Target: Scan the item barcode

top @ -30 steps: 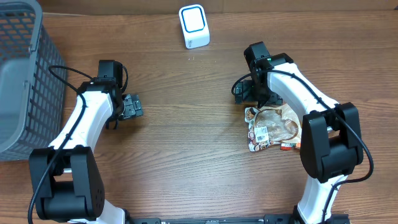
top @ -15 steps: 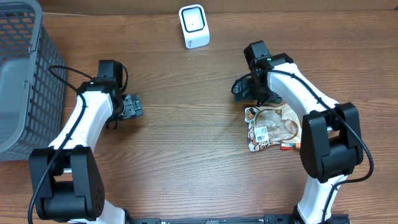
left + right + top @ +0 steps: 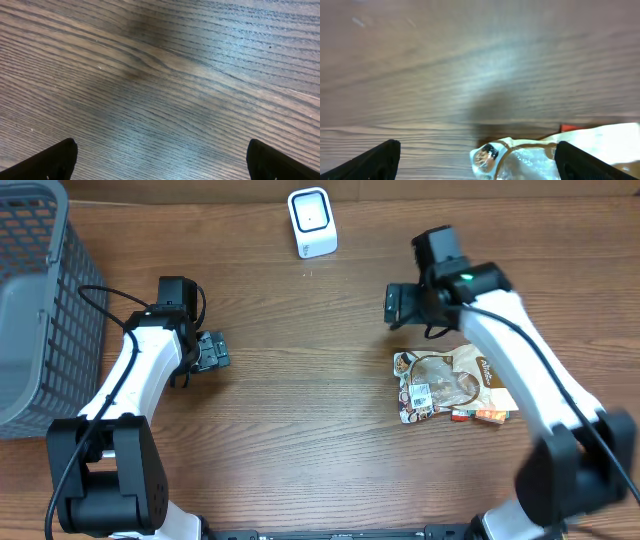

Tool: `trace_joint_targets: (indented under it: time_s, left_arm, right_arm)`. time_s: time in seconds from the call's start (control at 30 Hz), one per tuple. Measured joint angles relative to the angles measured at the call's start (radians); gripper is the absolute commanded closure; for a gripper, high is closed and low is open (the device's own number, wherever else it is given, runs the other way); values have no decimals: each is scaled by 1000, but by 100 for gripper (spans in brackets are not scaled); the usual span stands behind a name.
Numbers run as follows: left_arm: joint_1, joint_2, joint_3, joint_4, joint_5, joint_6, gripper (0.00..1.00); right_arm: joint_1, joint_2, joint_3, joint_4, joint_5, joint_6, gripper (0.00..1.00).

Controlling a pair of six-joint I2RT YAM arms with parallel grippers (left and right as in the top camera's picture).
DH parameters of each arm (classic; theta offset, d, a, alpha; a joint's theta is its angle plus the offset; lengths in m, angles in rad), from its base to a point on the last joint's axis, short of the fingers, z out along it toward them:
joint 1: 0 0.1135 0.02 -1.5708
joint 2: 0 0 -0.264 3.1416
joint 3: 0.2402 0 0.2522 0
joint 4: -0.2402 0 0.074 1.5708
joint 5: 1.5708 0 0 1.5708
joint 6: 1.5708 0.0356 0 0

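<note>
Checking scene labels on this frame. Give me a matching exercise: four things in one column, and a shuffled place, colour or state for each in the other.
Things:
1. scanner
2. basket
3. snack packet
4. left hand

Descriptions:
A. grey mesh, far left side
B. open, holding nothing
C. lying flat, white label up, right side
D. white with a blue ring, at the far edge

Pairs: 1-D, 2-A, 3-C, 4-B
</note>
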Motion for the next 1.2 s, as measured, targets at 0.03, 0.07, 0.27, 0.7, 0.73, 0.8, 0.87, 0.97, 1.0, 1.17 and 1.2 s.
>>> trace_joint_targets:
  time_s: [0.03, 0.07, 0.27, 0.7, 0.73, 0.8, 0.87, 0.97, 1.0, 1.17, 1.2]
  left_arm:
    - [0, 0, 0, 0, 0, 0, 0]
    - [0, 0, 0, 0, 0, 0, 0]
    - [0, 0, 0, 0, 0, 0, 1]
    - [0, 0, 0, 0, 0, 0, 1]
    - [0, 0, 0, 0, 0, 0, 0]
    - [0, 0, 0, 0, 0, 0, 0]
    - [0, 0, 0, 0, 0, 0, 0]
    - [0, 0, 0, 0, 0, 0, 0]
    - [0, 0, 0, 0, 0, 0, 1]
    - [0, 0, 0, 0, 0, 0, 0]
    - [0, 0, 0, 0, 0, 0, 0]
  right_arm:
    - [0, -34, 0, 0, 0, 0, 0]
    - [0, -81, 0, 0, 0, 0, 0]
    - [0, -318, 0, -1, -1, 0, 0]
    - [0, -839, 2, -19, 0, -1, 0]
    - [0, -867, 2, -19, 0, 0, 0]
    - [0, -919, 8, -35, 0, 0, 0]
    - [0, -955, 10, -72, 0, 0, 0]
    - [0, -978, 11, -134, 0, 1, 0]
    - [0, -978, 11, -152, 0, 1, 0]
    - [0, -982, -29, -167, 0, 0, 0]
    - [-2, -995, -57, -160, 0, 0, 0]
